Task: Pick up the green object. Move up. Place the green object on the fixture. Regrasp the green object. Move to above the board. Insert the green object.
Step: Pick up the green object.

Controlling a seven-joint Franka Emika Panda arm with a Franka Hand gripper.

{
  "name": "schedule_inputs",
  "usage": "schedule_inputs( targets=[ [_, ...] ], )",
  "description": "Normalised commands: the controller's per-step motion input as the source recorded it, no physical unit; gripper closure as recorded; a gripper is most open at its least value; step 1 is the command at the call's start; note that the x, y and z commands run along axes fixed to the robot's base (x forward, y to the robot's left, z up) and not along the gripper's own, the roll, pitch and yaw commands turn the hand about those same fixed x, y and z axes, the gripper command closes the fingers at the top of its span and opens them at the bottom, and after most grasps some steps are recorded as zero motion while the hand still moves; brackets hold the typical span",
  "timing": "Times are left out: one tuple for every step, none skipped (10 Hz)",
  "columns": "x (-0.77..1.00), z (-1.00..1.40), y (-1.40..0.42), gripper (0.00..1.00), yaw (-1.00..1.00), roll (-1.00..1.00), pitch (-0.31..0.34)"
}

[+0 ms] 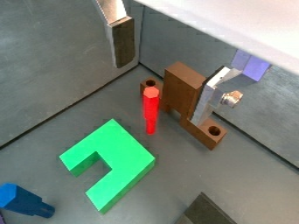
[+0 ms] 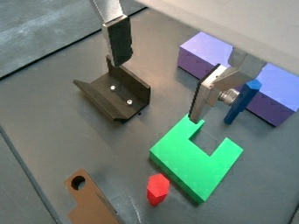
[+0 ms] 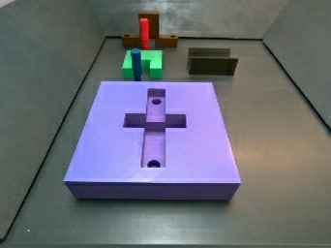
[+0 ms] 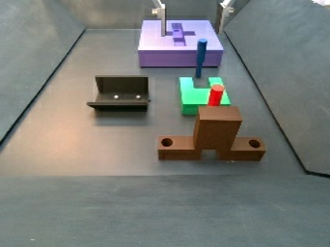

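The green object (image 1: 105, 159) lies flat on the floor, prongs apart, and shows in both wrist views (image 2: 193, 157) and both side views (image 3: 142, 63) (image 4: 196, 92). My gripper (image 1: 166, 70) hangs high above it, open and empty, with its fingers (image 2: 119, 44) wide apart. In a side view only the fingertips of the gripper (image 4: 194, 6) show, above the far end of the board (image 4: 180, 43). The dark fixture (image 2: 114, 94) stands beside the green object, also in both side views (image 3: 212, 61) (image 4: 123, 94). The purple board (image 3: 155, 136) has a cross-shaped recess.
A red peg (image 1: 151, 109) stands by a brown base (image 1: 187, 101) next to the green object. A thin blue peg (image 2: 239, 101) stands between the green object and the board. Grey walls (image 3: 77, 77) ring the floor.
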Motion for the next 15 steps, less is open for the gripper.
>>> schedule_inputs(
  targets=[
    [0.00, -0.05, -0.06, 0.00, 0.00, 0.00, 0.000],
    [0.00, 0.00, -0.03, 0.00, 0.00, 0.00, 0.000],
    [0.00, -0.09, -0.13, 0.00, 0.00, -0.04, -0.014],
    [0.10, -0.35, -0.55, 0.00, 0.00, -0.15, -0.080],
    [0.11, -0.49, -0.53, 0.00, 0.00, -0.25, -0.131],
    [0.13, -0.47, -0.53, 0.00, 0.00, -0.26, -0.140],
    [0.11, -0.48, -0.52, 0.00, 0.00, -0.25, -0.140],
    [0.08, -0.58, -0.45, 0.00, 0.00, -0.20, -0.139],
    [0.08, -0.69, -0.35, 0.00, 0.00, -0.15, -0.166],
    [0.07, -0.77, -0.30, 0.00, 0.00, -0.08, -0.210],
    [0.07, -0.99, -0.22, 0.00, 0.00, 0.00, -0.149],
    [0.00, -0.94, -0.19, 0.00, 0.01, 0.16, -0.100],
    [-0.01, -0.78, -0.17, 0.00, 0.07, 0.27, -0.033],
    [0.00, -0.67, -0.10, 0.00, 0.00, 0.26, 0.000],
    [-0.03, -0.67, -0.05, 0.00, 0.00, 0.19, 0.000]
  ],
)
